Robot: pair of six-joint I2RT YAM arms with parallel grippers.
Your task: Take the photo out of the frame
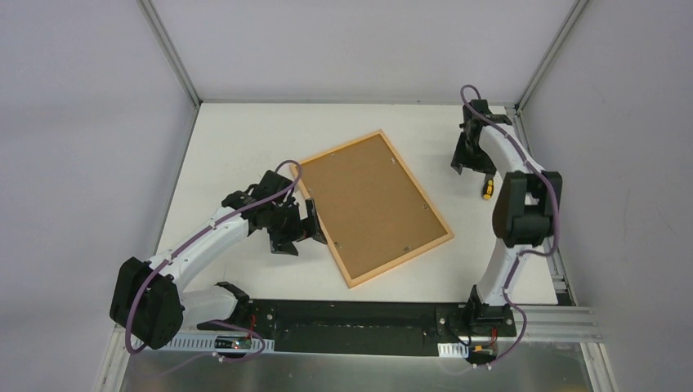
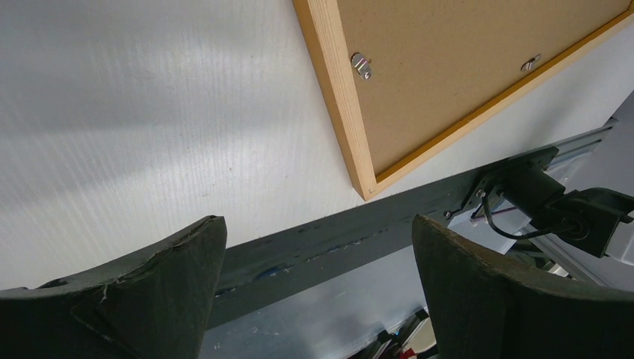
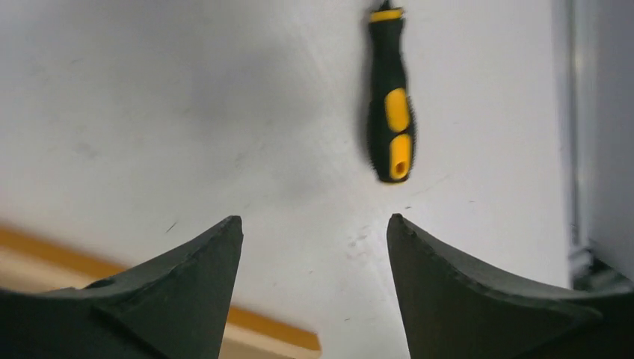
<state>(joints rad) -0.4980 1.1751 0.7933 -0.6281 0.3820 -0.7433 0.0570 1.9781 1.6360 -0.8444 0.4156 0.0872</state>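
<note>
The frame [image 1: 402, 256] is lying flat on the white table [image 1: 245, 139], pale wood back facing up. Its long axis is running on a slant, from the far left down towards the near right, so one corner is pointing at the black rail [image 1: 351, 314] along the near edge. A brown backing board [image 1: 372, 204] is sitting inside it and filling the opening. Small metal clips [image 2: 361, 65] are lying on the board just inside the wooden rim. The print itself cannot be seen from where I am standing.

The left arm is reaching forward and low across the table. The left gripper [image 1: 315, 229] is hanging just beside the frame's left long edge, near its lower half. Its fingers are spread wide with nothing between them. Through its own camera, the frame's near corner [image 2: 338, 90] and part of the board [image 2: 448, 67] are showing beyond the fingers [image 2: 179, 299].

The right arm is standing tall and bending over at the far right. The right gripper [image 1: 467, 167] is pointing down, apart from the frame's far right edge. It too is parted and empty. A black-and-yellow screwdriver [image 3: 392, 112] is lying on the table just beyond it, and a strip of the orange frame edge [image 3: 45, 262] is showing past one finger.
</note>
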